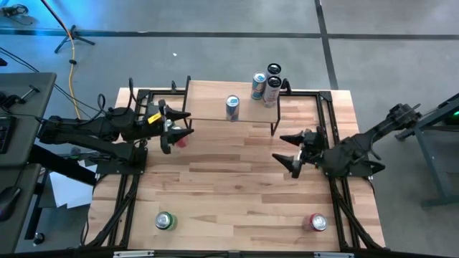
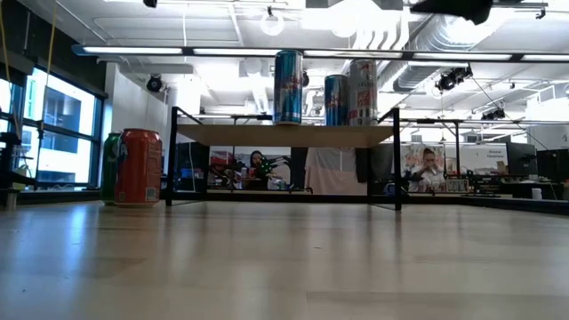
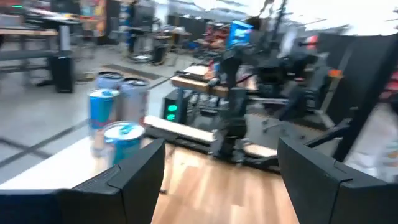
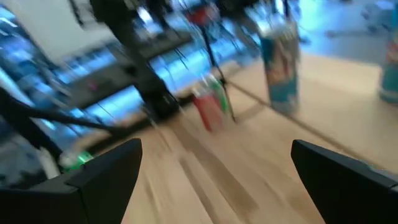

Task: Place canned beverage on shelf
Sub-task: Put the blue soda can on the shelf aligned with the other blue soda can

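- Just off the shelf (image 2: 284, 135) end on the left arm's side, a red can (image 2: 140, 167) stands upright on the table (image 1: 237, 186), touching or nearly touching a green can (image 2: 110, 169) behind it.
- Above that pair hangs the left pincer (image 1: 188, 123), partly open with nothing between its fingers. Picking up one of these cans looks like the step in hand.
- Because the two cans crowd each other, the fingers should come down around the red can alone, so that the green one is not knocked over.
- A grip around the middle of the can's body, with the can kept upright, should make the lift steadier.
- On the shelf, a blue can (image 1: 232, 107) stands near the front edge, and three more cans (image 1: 267, 84) cluster at the end on the right arm's side. The bare board between the blue can and the left arm's end looks like the safest spot to put the can.
- The can needs to be lifted well clear of the shelf's edge before moving across, then lowered straight down and released only once it is standing on the board.
- Off the shelf's other end, the right pincer (image 1: 281, 149) waits wide open and empty.
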Available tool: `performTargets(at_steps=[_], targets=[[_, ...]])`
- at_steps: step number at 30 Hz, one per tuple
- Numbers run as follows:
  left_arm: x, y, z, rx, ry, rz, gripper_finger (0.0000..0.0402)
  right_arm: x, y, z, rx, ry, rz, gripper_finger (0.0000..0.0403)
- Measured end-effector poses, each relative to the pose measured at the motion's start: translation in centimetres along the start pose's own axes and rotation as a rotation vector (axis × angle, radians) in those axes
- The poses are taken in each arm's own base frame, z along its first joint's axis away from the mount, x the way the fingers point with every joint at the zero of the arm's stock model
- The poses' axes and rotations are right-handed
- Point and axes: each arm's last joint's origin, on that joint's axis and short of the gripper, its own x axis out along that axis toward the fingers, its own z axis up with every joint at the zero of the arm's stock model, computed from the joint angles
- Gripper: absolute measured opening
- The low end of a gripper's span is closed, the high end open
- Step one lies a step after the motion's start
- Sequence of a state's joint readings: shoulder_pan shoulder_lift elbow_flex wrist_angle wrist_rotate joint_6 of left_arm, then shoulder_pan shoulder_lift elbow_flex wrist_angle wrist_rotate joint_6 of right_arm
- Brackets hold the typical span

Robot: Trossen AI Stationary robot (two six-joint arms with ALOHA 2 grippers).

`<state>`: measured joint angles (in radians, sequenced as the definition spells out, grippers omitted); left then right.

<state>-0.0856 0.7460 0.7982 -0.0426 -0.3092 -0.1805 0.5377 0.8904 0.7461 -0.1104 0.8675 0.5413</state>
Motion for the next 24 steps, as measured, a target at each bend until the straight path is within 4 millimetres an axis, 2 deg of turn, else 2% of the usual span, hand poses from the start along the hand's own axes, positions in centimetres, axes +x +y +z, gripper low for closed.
performTargets(at_steps=[6, 11, 18, 24], targets=[[-0.1, -0.5, 0.8, -0.028, -0.074, -0.112, 0.0268, 0.0, -0.2, 2.6, -0.003, -0.171, 0.193, 0.0399], [-0.1, -0.6, 0.9, -0.012, -0.084, -0.113, 0.0268, -0.3, 0.3, 4.7, 0.006, -0.225, 0.316, 0.0399], [-0.1, -0.6, 0.9, -0.020, -0.085, -0.111, 0.0268, -0.3, 0.5, 4.9, 0.212, -0.187, 0.356, 0.0399], [-0.1, -0.6, 0.9, 0.000, -0.086, -0.109, 0.0268, 0.3, 0.3, 4.8, 0.184, -0.194, 0.319, 0.0399]])
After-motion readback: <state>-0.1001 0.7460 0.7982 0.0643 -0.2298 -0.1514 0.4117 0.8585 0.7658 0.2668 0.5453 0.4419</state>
